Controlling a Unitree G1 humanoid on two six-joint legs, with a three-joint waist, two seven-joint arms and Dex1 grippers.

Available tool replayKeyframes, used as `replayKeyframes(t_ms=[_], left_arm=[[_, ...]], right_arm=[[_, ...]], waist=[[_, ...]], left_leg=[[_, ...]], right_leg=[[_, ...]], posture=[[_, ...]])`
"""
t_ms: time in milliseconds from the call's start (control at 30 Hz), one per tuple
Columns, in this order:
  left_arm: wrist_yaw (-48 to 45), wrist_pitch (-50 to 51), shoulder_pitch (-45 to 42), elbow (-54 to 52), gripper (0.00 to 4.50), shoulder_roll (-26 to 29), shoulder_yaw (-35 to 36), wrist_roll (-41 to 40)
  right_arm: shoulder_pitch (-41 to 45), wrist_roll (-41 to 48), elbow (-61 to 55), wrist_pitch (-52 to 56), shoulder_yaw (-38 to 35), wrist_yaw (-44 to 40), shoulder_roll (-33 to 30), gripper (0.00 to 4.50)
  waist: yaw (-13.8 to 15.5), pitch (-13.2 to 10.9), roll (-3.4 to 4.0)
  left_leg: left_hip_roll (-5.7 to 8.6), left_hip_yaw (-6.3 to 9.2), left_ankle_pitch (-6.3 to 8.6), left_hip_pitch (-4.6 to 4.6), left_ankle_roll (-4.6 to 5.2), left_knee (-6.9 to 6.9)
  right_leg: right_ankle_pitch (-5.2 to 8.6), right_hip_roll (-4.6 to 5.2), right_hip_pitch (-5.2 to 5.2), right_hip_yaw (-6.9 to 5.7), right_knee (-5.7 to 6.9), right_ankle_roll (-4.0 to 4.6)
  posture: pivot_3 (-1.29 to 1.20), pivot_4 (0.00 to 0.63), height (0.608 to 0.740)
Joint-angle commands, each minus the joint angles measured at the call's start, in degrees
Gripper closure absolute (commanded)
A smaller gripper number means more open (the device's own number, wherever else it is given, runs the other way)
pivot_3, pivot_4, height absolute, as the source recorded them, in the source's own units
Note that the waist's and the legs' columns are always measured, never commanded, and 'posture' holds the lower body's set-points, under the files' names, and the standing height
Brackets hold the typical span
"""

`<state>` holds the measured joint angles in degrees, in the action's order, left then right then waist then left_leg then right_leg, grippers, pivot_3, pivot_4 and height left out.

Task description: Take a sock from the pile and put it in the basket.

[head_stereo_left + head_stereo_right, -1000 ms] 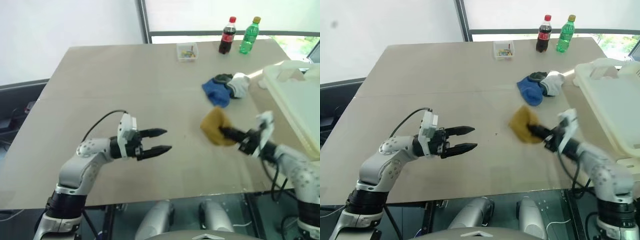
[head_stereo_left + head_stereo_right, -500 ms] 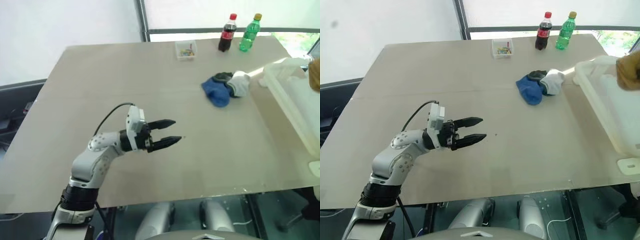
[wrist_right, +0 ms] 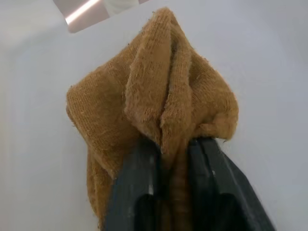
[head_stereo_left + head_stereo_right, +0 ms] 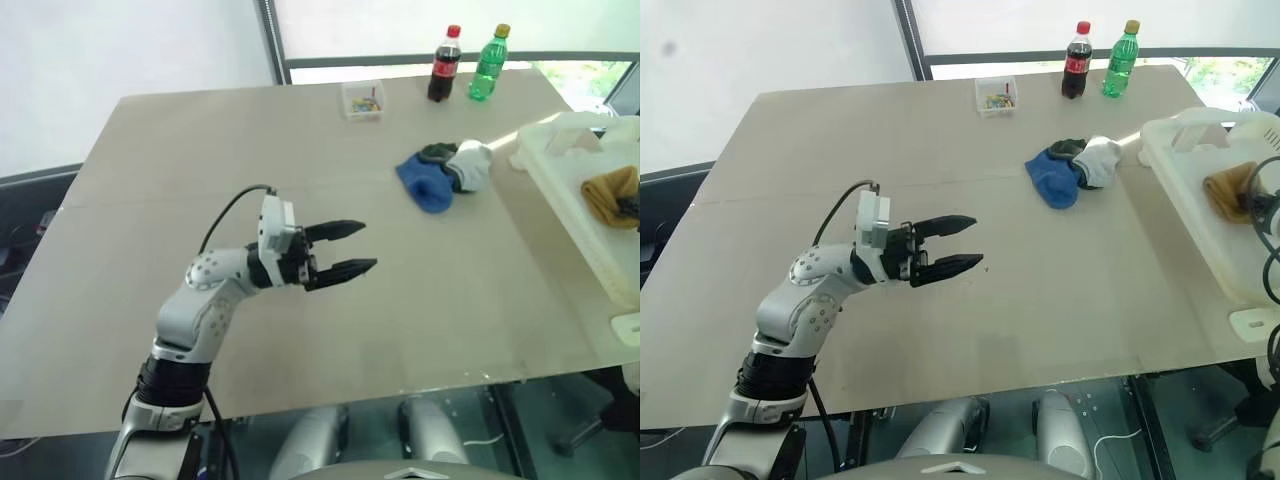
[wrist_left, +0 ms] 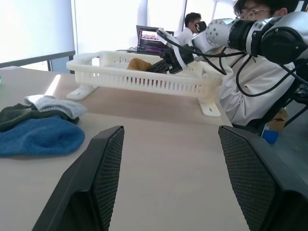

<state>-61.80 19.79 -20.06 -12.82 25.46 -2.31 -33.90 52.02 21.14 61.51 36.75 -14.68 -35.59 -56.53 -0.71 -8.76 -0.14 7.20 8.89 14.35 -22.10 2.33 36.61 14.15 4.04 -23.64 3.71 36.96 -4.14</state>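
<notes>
Mustard sock in my R fingers, over the basket.

Nearest, my left gripper (image 4: 350,250) hung above bare tan table (image 4: 200,150), black fingers spread w/ nothing btwn them, pointing level toward my right; plenty of open tabletop all round it. My right gripper (image 3: 168,159) pinched the mustard sock (image 3: 154,106) — thick terry, bunched and folded, its folds spreading out past the fingertips and off both sides. Sock sat inside the cream plastic basket (image 4: 560,175), a slotted-wall rectangle w/ thick rim, at the table's right edge, long side running near-to-far. Further back, the pile (image 4: 440,172): blue, dark, white-grey socks, soft lump, just beside the basket's far corner, not touching. Far edge: small clear box (image 4: 362,100), cola bottle (image 4: 443,65), green bottle (image 4: 487,63).
</notes>
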Motion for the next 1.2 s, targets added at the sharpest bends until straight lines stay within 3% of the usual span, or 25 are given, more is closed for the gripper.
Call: replayKeyframes(t_ms=[33,100,133,300,467,567,667,733,833,1000,1100,1133,1200], left_arm=[[1.0,-1.5,0.2,-0.6,1.2,-0.6,0.3,0.2],[1.5,-1.8,0.3,-0.2,1.2,-0.8,0.4,0.6],[1.9,-2.1,0.2,0.2,1.2,-1.0,0.4,0.9],[3.7,-3.0,-0.8,1.8,1.2,-2.3,0.1,2.4],[6.3,-2.0,-1.5,2.5,1.2,-3.0,0.3,3.1],[8.7,-2.9,-1.9,3.1,1.2,-2.6,1.0,5.0],[13.5,-3.2,-1.2,3.5,1.2,-2.5,0.7,9.1],[14.9,-4.3,-1.1,4.0,1.2,-2.9,0.4,10.5],[18.0,-3.9,-0.3,4.6,1.2,-3.7,2.4,10.5],[18.6,-4.6,2.4,3.9,1.2,-1.4,4.7,10.7],[17.5,-4.0,5.9,2.0,1.2,1.0,6.7,9.3],[16.9,-3.8,7.6,1.2,1.2,2.0,7.8,8.6],[16.2,-3.5,10.6,-0.5,1.2,3.8,9.5,7.6]], right_arm=[[1.3,0.0,0.8,1.1,-2.2,-0.6,-0.4,2.05],[1.2,1.0,0.1,2.4,-4.1,-0.8,-1.1,0.99],[0.8,1.6,-0.8,3.3,-5.0,-1.3,-1.5,0.69],[-3.6,5.8,-8.5,9.8,-10.8,-2.9,-3.0,0.69],[-13.7,10.7,-22.6,15.7,-19.8,-0.2,-2.2,0.69],[-20.1,15.0,-38.6,16.1,-27.1,1.9,1.2,0.69],[-25.3,20.0,-59.8,14.4,-29.4,3.8,8.3,0.69],[-28.4,19.6,-69.5,12.3,-26.5,5.0,11.5,0.69],[-35.9,11.5,-83.8,3.8,-13.0,6.7,16.7,0.69],[-45.7,-1.6,-88.0,-10.3,5.3,3.6,18.9,0.69],[-50.1,-4.0,-86.2,-16.1,8.3,0.0,18.2,0.69],[-51.0,-3.3,-85.8,-16.7,8.1,-1.5,18.1,0.15],[-52.4,-3.1,-85.4,-18.3,7.6,-3.7,17.3,0.03]], waist=[[0.0,0.0,0.0],[0.0,0.0,0.0],[0.1,0.0,0.0],[0.3,0.0,0.0],[0.7,0.0,0.0],[0.7,0.0,0.01],[0.1,0.0,0.03],[-0.1,0.0,0.02],[0.0,0.1,-0.11],[0.5,0.0,-0.17],[0.7,0.0,-0.2],[0.6,0.0,-0.21],[0.5,0.0,-0.21]], left_leg=[[-0.02,-0.02,0.0,0.01,0.0,0.0],[-0.03,-0.01,0.0,0.02,0.0,0.0],[-0.03,-0.01,0.0,0.01,0.0,0.0],[-0.03,-0.02,0.01,-0.02,0.01,0.01],[-0.03,0.0,0.02,-0.07,0.04,0.03],[-0.03,-0.01,0.03,-0.11,0.05,0.09],[-0.08,-0.08,0.03,-0.08,0.04,0.14],[-0.12,-0.22,0.04,0.0,0.05,0.18],[-0.12,-0.21,0.04,0.05,0.04,0.34],[-0.05,-0.23,0.04,0.07,0.02,0.6],[-0.01,-0.24,0.04,0.07,0.02,0.62],[-0.01,-0.23,0.04,0.07,0.02,0.61],[-0.01,-0.23,0.04,0.08,0.02,0.59]], right_leg=[[0.0,-0.01,0.0,0.01,0.02,-0.01],[0.0,-0.02,0.0,0.02,0.04,0.0],[0.0,-0.02,0.0,0.01,0.04,-0.01],[0.0,-0.02,-0.02,0.01,0.03,-0.01],[-0.01,-0.01,-0.05,0.01,0.03,-0.01],[-0.01,-0.01,-0.11,0.04,0.08,-0.02],[-0.01,-0.07,-0.14,0.12,0.21,-0.04],[-0.01,-0.11,-0.16,0.27,0.44,-0.05],[0.0,-0.1,-0.15,0.24,0.63,-0.05],[-0.02,-0.06,-0.14,0.25,0.87,-0.08],[-0.02,-0.05,-0.13,0.25,0.85,-0.08],[-0.02,-0.05,-0.14,0.25,0.84,-0.08],[-0.02,-0.06,-0.14,0.27,0.83,-0.08]], posture=[[0.0,0.15,0.74],[0.0,0.15,0.74],[0.0,0.15,0.74],[0.0,0.15,0.74],[0.0,0.15,0.74],[0.0,0.15,0.74],[0.0,0.15,0.74],[0.0,0.15,0.74],[0.0,0.15,0.74],[0.0,0.15,0.74],[0.0,0.15,0.74],[0.0,0.15,0.74],[0.0,0.15,0.74]])
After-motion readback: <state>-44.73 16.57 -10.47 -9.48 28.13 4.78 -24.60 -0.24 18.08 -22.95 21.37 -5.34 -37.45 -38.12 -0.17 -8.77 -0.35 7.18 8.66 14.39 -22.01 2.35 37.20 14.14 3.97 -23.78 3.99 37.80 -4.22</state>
